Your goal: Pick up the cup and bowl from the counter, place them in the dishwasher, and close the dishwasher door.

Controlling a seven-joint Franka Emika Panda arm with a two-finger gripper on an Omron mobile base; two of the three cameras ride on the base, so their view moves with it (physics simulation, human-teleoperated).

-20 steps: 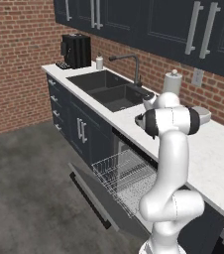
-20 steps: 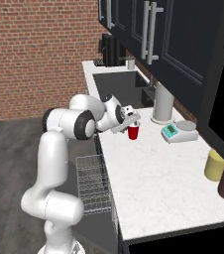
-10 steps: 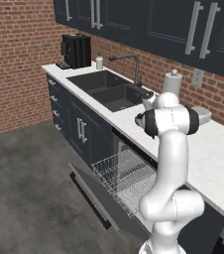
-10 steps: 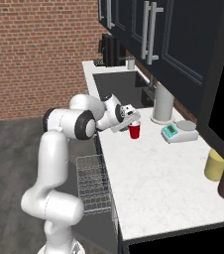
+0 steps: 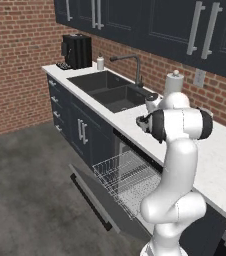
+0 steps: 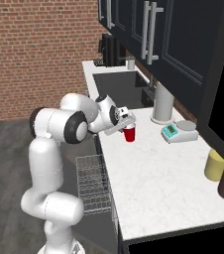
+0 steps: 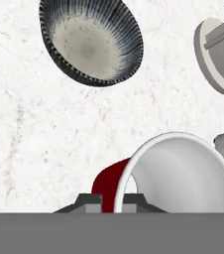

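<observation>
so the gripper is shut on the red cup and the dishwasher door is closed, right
Not quite: the dark charcoal dishwasher door is open, folded down with the white wire rack pulled out, as the left base view shows. The gripper is indeed shut on the small red tapered cup.

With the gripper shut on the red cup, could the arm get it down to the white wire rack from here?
Probably yes. The gripper grips the red plastic cup's rim near the white stone counter's front edge, and the white wire rack sits pulled out over the lowered dark dishwasher door, just below, with nothing seen between.
</observation>
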